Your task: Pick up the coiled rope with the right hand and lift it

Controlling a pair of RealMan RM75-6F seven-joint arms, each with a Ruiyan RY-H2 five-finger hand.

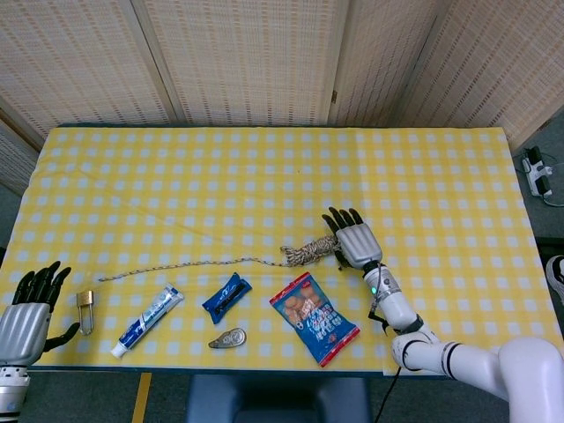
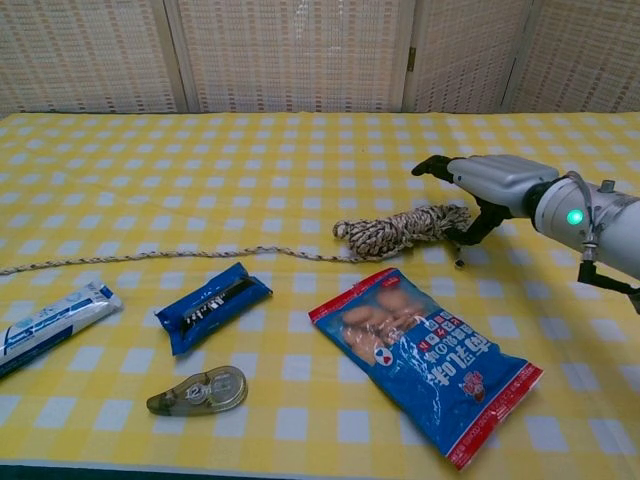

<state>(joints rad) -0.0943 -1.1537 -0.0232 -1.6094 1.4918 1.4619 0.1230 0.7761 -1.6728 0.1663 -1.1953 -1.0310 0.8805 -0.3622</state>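
Right hand (image 2: 487,186) is open at one end of the coiled rope (image 2: 398,229), which lies on the worktop (image 2: 300,150). Left hand (image 1: 25,308) open, fingers spread, holding nothing.

We count one coiled rope (image 2: 403,229) with a single loose tail trailing across the checked tablecloth (image 1: 264,167), which is itself one. We see one blue snack bag (image 2: 427,357), one small dark-blue wrapped packet (image 2: 213,304), one toothpaste tube (image 1: 147,320), one correction-tape dispenser (image 2: 199,390) and one brass padlock (image 1: 85,308). We count two robot hands: the right hand (image 1: 357,241) and the left hand (image 1: 26,313). Behind the table we make out several woven screen panels (image 1: 238,53).
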